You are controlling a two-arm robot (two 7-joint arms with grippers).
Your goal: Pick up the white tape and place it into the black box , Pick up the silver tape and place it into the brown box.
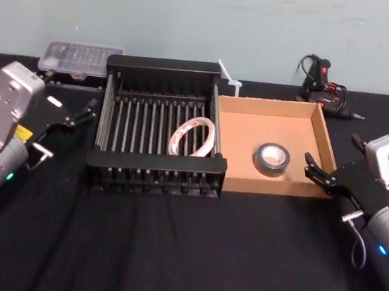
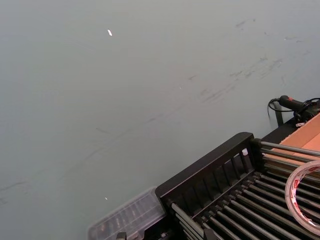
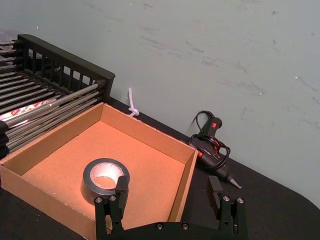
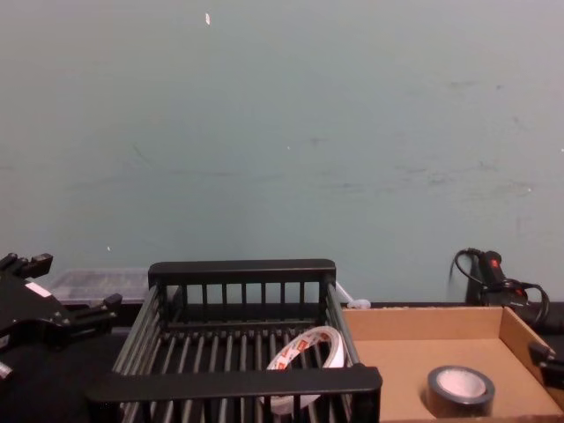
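Arms flank the 2 containers on the black-draped tabletop (image 1: 181,250). The left arm comes in from the robot's left with its grey wrist block raised. Its left pincer (image 1: 90,110) points toward the left wall of the black box (image 1: 156,161), just beside it and off the cloth. Its 2 fingers are spread and hold nothing. The right arm mirrors it on the far side. The right pincer (image 1: 311,167) is aimed at the right wall of the brown box (image 1: 264,186), with its fingers (image 3: 120,186) wide apart and empty.

A small white label and a yellow sticker sit on the left arm, both too small to read. The red print on the inner core of the white tape (image 1: 180,135) cannot be read either.

The black box and the brown box stand side by side, walls touching, the black one on the robot's left. The white tape is inside the black box, tilted up off the barred floor in its right-hand part, near the wall shared with the brown box. The silver tape (image 1: 260,158) lies flat on the floor of the brown box, toward the front wall, pale core facing up.

Behind the boxes are a clear plastic case (image 1: 74,58) at the back left and a black glue gun (image 1: 323,83) with red trim at the back right.
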